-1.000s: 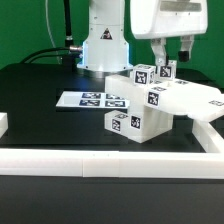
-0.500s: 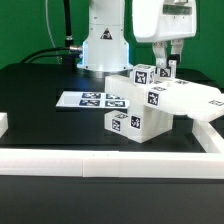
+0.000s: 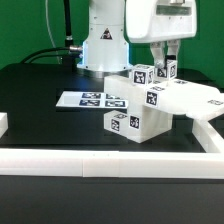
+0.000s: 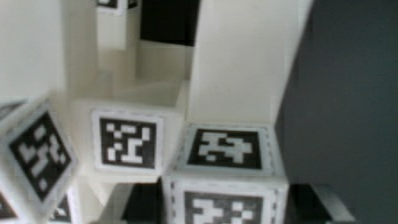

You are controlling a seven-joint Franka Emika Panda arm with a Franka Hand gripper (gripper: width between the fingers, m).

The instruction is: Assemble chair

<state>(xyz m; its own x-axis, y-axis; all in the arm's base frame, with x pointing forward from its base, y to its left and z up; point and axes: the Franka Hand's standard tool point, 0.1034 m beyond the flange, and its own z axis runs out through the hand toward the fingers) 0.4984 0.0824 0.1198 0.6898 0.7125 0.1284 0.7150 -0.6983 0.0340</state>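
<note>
From where I stand, the gripper (image 3: 164, 62) hangs from the white arm (image 3: 160, 20) over the far end of the chair (image 3: 150, 105), and its two fingers have come together on a small tagged block (image 3: 166, 69) at the top of the white body. The fingers sit on either side of that block, pinched on it, with no gap showing between them and the plastic.

The chair itself is a blocky white cluster directly below and in front of the gripper, resting on the black table (image 3: 40, 90). Several black-and-white square tags face outward on its upper and front pieces. A flat white panel (image 3: 195, 100) of it reaches away from under the gripper toward the exterior view's right.

Off to the side of the gripper, toward the exterior view's left, the marker board (image 3: 88, 99) lies flat on the table, just beside the lower chair pieces. A plain white border rail (image 3: 100, 160) runs along the near edge of the table, well apart from the gripper.

Through the wrist camera, the chair (image 4: 178, 90) fills the view: tall white uprights rise behind tagged blocks (image 4: 226, 148). The view is blurred, and the dark fingertips (image 4: 320, 198) barely show at the edge.
</note>
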